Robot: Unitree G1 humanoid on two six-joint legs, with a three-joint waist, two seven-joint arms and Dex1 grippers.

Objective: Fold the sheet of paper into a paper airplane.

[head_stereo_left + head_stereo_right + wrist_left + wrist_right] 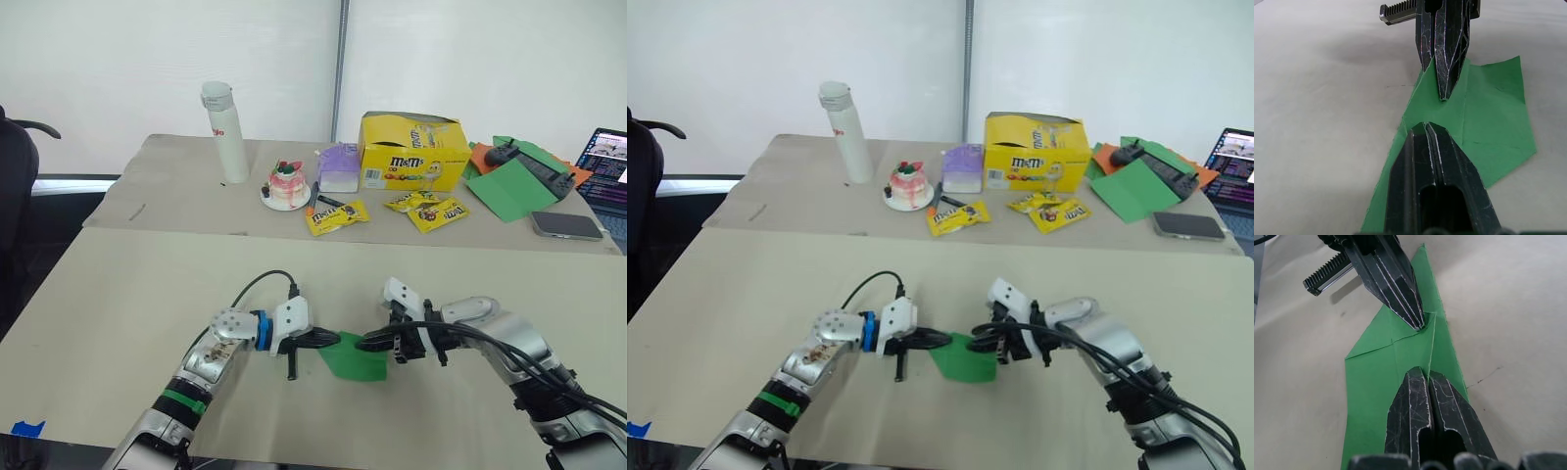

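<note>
on the near table (118, 294), the left gripper (327, 340) is seen at about 7 o'clock from the middle of the head view, its two black fingers pressed together on the left edge of the sheet of paper (355, 358). in the left wrist view the fingers (1431, 161) are closed with the green paper pinched between them. the sheet of paper lies between the two grippers at about 6 o'clock, partly folded, with creases visible across it and one edge raised where it is held. the right gripper (368, 342) is placed at about 5 o'clock, pointing toward the left one, and its fingers (1436, 406) are likewise clamped together on the paper's opposite side. the two sets of fingertips are close together but apart.

on the far table, a white bottle (223, 131) is stood upright at about 11 o'clock. a small cake (287, 186) on a plate is set near 12 o'clock, with a purple container (339, 167) just beside it. yellow candy packets (336, 216) are scattered in front of a yellow candy box (409, 151) at about 1 o'clock. green and orange paper (509, 186), a phone (566, 225) and a laptop (607, 166) are found at about 2 o'clock.
</note>
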